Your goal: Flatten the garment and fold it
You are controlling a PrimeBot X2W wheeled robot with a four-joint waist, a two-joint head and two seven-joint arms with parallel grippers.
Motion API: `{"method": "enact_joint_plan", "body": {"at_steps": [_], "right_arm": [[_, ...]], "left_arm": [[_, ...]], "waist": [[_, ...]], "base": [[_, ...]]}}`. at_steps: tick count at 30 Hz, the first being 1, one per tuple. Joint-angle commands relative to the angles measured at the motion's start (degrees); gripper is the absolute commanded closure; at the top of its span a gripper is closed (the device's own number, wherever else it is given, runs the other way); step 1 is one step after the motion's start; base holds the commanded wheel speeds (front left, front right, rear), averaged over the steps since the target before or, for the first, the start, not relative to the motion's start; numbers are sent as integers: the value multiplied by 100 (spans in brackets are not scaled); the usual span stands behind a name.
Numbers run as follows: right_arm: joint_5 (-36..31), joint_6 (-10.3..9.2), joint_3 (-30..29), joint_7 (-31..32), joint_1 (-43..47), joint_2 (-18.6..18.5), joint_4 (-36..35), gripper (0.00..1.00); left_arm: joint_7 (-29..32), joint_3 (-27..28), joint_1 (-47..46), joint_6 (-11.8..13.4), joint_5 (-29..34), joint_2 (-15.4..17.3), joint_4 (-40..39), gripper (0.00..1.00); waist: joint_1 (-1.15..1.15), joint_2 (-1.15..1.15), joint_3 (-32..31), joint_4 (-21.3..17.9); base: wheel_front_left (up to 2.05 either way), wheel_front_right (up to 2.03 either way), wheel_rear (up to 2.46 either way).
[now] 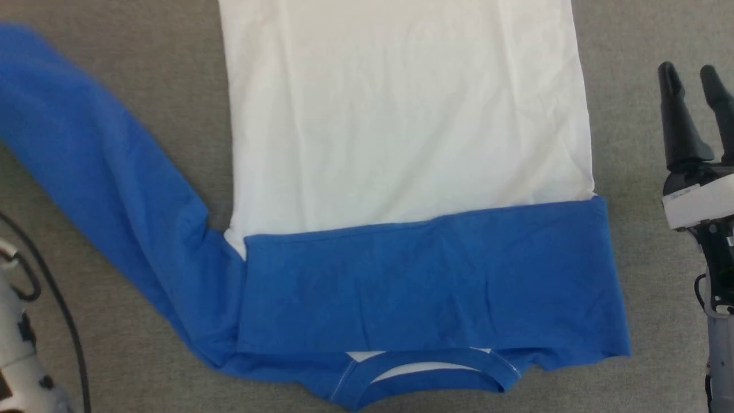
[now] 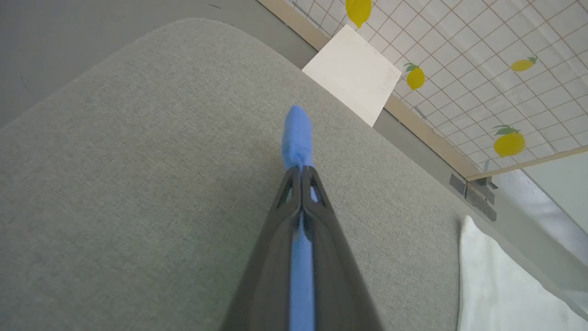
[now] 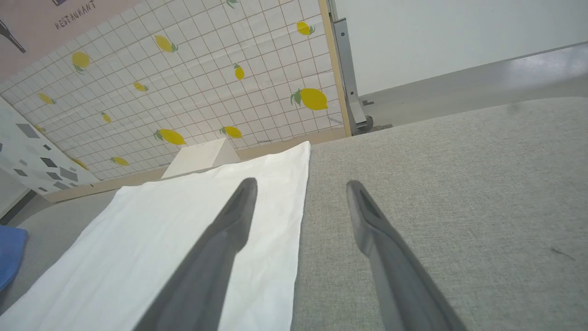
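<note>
The garment (image 1: 401, 115) lies on the grey table with its white body spread flat and its collar (image 1: 424, 373) at the near edge. One blue sleeve (image 1: 430, 281) is folded across the chest. The other blue sleeve (image 1: 103, 160) stretches out to the upper left and looks blurred. In the left wrist view my left gripper (image 2: 301, 172) is shut on that sleeve's blue cuff (image 2: 297, 133), held above the table. My right gripper (image 1: 691, 77) stands open to the right of the white body, nothing between its fingers (image 3: 239, 207).
The grey padded table (image 1: 642, 143) has a rounded far corner (image 2: 197, 27). Beyond it stand a white box (image 2: 353, 73) and a tiled wall with lemon prints (image 3: 183, 82). A black cable (image 1: 63, 310) hangs by my pale left forearm (image 1: 11, 344).
</note>
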Motion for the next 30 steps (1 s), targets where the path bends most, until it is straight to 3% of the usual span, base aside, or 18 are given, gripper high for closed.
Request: {"method": "enact_joint_plan", "body": {"at_steps": [1, 8, 14, 18, 25, 30], "right_arm": [[-52, -8, -5, 41, 91, 44, 14, 0], [-154, -8, -63, 178, 302, 155, 17, 0], [-221, -8, -118, 239, 502, 276, 47, 0], [-266, -8, -180, 257, 634, 357, 67, 0], [-359, -8, -325, 341, 858, 476, 45, 0], [-419, -8, -357, 426, 938, 556, -18, 0]], "left_arm": [[-93, 113, 179, 40, -52, 102, 14, 100], [-231, 572, 754, 15, -186, 273, 34, 100], [-436, 481, 852, -415, -364, 214, -244, 100], [-486, 27, 913, -693, -323, -34, -556, 100], [-419, -1207, 1146, -1237, -364, -944, -1086, 100], [-321, -2320, 1421, -1435, -375, -1487, -1273, 100]], "waist": [[0, 32, -497, 286], [0, 32, -928, 359], [0, 32, -1256, 390], [0, 32, -1497, 420], [0, 32, -1824, 490], [0, 32, -1931, 492]], "base": [[0, 0, 0], [0, 0, 0], [0, 0, 0], [0, 0, 0], [0, 0, 0], [0, 0, 0]]}}
